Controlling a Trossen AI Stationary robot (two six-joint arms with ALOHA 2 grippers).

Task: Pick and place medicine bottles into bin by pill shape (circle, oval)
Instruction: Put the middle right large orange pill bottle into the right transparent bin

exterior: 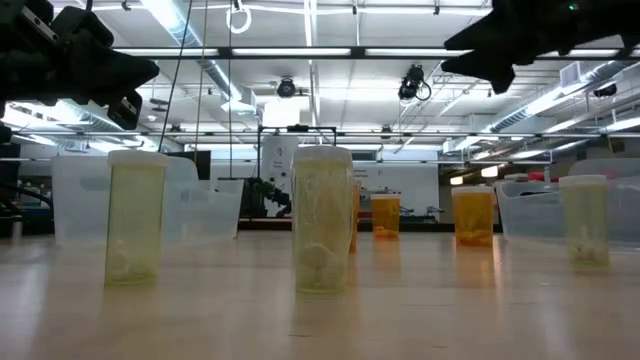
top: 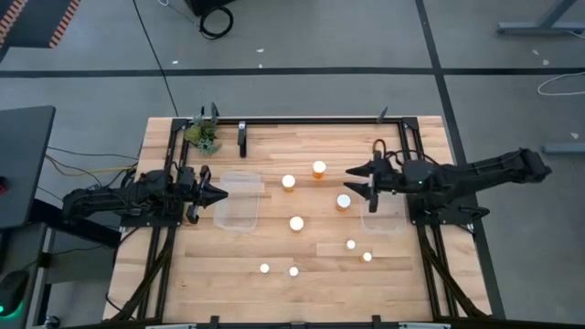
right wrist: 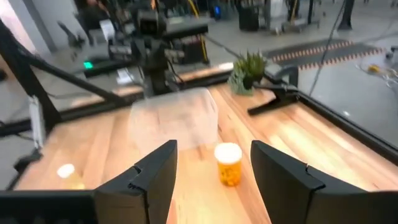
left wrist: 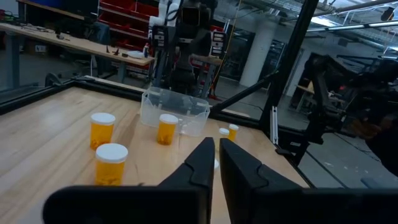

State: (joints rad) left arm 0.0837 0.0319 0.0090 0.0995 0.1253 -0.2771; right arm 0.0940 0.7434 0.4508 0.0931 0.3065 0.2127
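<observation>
Several medicine bottles stand upright on their bases on the wooden table [top: 183,274]. The larger are amber with white caps [top: 319,168] [top: 289,182] [top: 344,202] [top: 297,223]; the smaller are pale yellow-green with white caps. My right gripper [top: 352,178] hovers open above the table's right half, fingers toward the left. In its wrist view an amber bottle [right wrist: 228,163] stands farther off between the open fingers [right wrist: 214,149], untouched. My left gripper [top: 215,194] waits shut at the left side, above a clear bin [top: 239,203]; its wrist view shows the shut fingers [left wrist: 214,155].
A second clear bin [top: 384,217] sits at the right, under my right arm. A small green plant [top: 203,137] stands at the far left corner. A black frame [top: 311,120] runs along the table's edges. Bare wood lies along the near left part.
</observation>
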